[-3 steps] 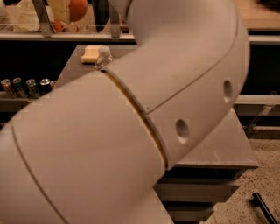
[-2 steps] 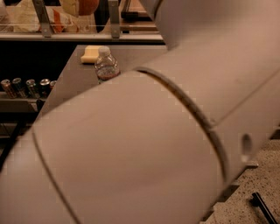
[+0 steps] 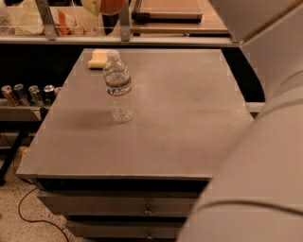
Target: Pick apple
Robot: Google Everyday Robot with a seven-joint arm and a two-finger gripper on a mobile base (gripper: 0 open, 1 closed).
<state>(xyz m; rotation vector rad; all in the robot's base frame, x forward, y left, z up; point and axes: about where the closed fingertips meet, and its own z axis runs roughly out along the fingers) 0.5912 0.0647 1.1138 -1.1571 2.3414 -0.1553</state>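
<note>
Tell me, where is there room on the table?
Free: middle and front of the table, between the bottle and the robot arm. Crowded: the far left corner, with sponge and bottle. The claw is out of view.

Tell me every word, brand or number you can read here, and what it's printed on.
Nothing here reads clearly.
The label band on the clear bottle: too blurred to read.
The cans left of the table: print too small to read.
The sponge and the apple: no writing visible.
The gripper is out of view; only the robot arm shows at right, unmarked.
</note>
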